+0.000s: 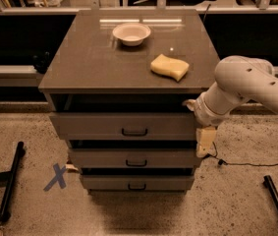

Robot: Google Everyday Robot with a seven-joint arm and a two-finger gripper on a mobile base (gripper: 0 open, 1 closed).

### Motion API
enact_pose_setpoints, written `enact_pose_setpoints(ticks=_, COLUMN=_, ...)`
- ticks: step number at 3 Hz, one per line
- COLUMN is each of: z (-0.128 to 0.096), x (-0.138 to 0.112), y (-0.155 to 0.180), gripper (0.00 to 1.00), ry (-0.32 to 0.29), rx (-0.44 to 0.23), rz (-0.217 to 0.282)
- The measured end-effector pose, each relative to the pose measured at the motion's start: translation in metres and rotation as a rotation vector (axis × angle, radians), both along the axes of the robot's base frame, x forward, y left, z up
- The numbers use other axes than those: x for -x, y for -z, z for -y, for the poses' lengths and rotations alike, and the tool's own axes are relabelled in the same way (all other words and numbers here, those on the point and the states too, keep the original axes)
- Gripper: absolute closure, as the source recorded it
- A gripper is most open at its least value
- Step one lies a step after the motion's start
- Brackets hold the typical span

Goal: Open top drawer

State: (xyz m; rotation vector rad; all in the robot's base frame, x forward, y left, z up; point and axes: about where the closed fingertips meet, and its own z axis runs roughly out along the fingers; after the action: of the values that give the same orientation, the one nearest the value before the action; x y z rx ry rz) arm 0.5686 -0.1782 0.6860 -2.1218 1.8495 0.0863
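Your end effector hung at 3 o'clock of the top drawer, just beside its right end; it was wide open. Top drawer sat directly under the table, slightly pulled out.

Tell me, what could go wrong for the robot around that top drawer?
The end effector hangs beside the right edge of the cabinet, off the handle of the top drawer, so it may knock the drawer's corner moving across. A hard bump could also slide the bowl or sponge on top. The floor cable near the arm might snag.
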Motion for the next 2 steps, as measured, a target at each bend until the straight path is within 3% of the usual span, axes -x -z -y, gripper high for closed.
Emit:
enact_pose_setpoints(ticks=1, z=-0.013, x=-0.004, y=0.013, gripper=0.00, ry=-0.037, rx=-0.001, rz=-0.018)
enact_pose_setpoints(ticks=2, z=-0.019, x=-0.004, y=0.026, gripper=0.16, ry=-0.054, rx=-0.005, rz=-0.046)
